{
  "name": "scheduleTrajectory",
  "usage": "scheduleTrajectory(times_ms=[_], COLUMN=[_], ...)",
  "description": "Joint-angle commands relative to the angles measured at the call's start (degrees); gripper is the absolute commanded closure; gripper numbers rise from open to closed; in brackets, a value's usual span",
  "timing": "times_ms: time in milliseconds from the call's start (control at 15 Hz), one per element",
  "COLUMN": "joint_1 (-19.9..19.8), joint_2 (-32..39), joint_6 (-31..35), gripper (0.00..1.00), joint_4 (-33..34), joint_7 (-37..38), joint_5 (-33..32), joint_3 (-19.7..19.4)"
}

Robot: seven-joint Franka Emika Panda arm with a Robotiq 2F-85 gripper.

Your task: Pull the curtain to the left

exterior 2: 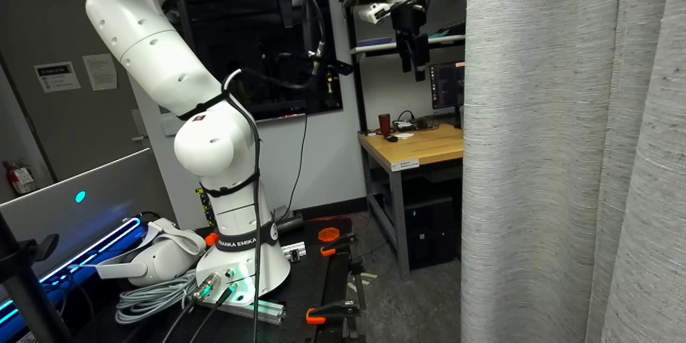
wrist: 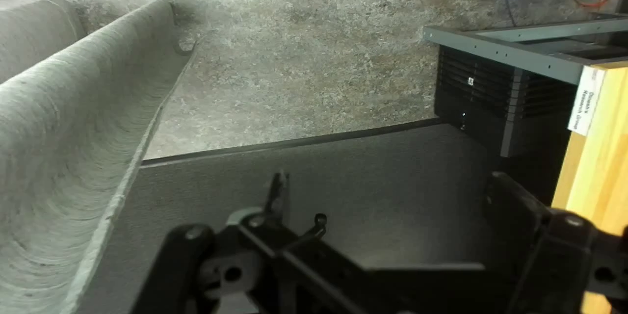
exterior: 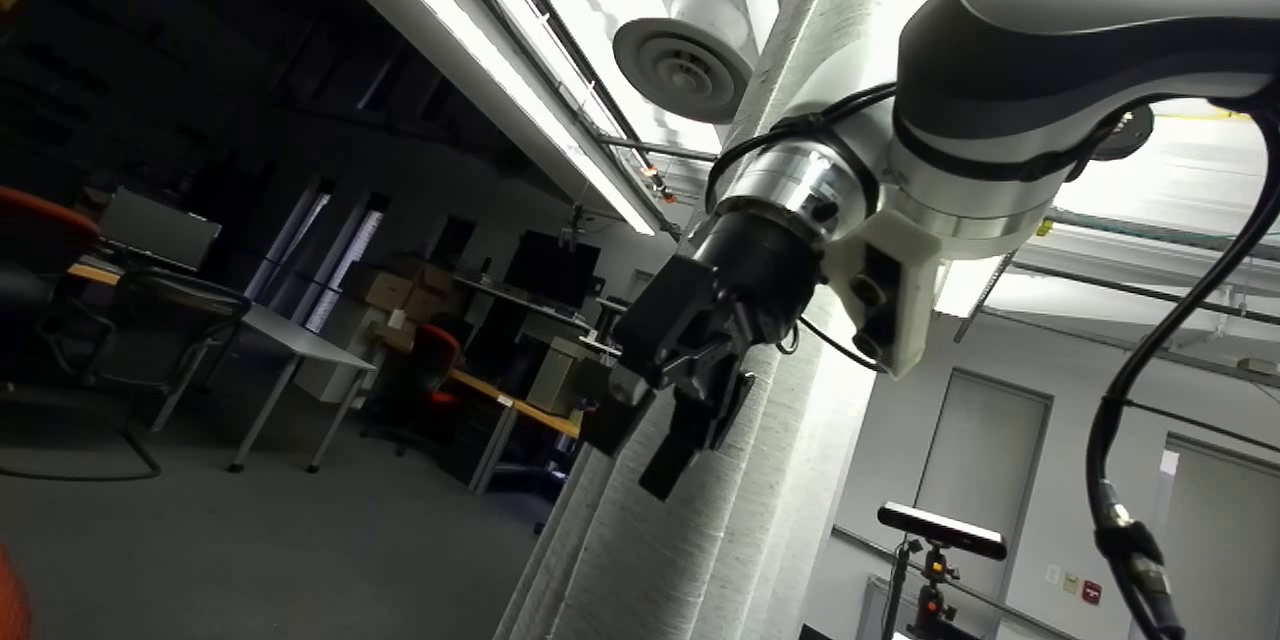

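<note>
The curtain (exterior 2: 541,134) is a tall pale grey woven sheet with long vertical folds, filling the right side of an exterior view. In an exterior view it hangs behind my gripper as a bright column (exterior: 680,550). In the wrist view the curtain (wrist: 93,108) runs along the left side, with its free edge towards the gripper. My gripper (wrist: 390,181) is open, with its two fingers wide apart and nothing between them. The gripper also shows in both exterior views (exterior: 640,450) (exterior 2: 412,72), pointing down. In the wrist view the curtain's edge lies left of the left finger, apart from it.
A wooden desk (exterior 2: 423,142) with a monitor (exterior 2: 446,84) and a shelf (exterior 2: 407,44) stands behind the arm. A black computer case (wrist: 483,93) sits under the desk. A dark grey panel (wrist: 314,167) lies below the gripper. A camera on a stand (exterior: 940,530) is near the curtain.
</note>
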Motion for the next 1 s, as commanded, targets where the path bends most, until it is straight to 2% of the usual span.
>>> scheduleTrajectory(times_ms=[0, 467, 933], joint_1=[-2.61, -6.93, -8.81], joint_2=[-1.78, -4.21, -8.0], joint_6=[-1.12, -1.73, -4.29], gripper=[0.0, 0.0, 0.0], joint_4=[0.05, 0.35, -1.04], joint_7=[0.13, 0.34, 0.01], joint_5=[-2.69, -9.76, -14.11], joint_3=[-1.09, -3.15, -3.82])
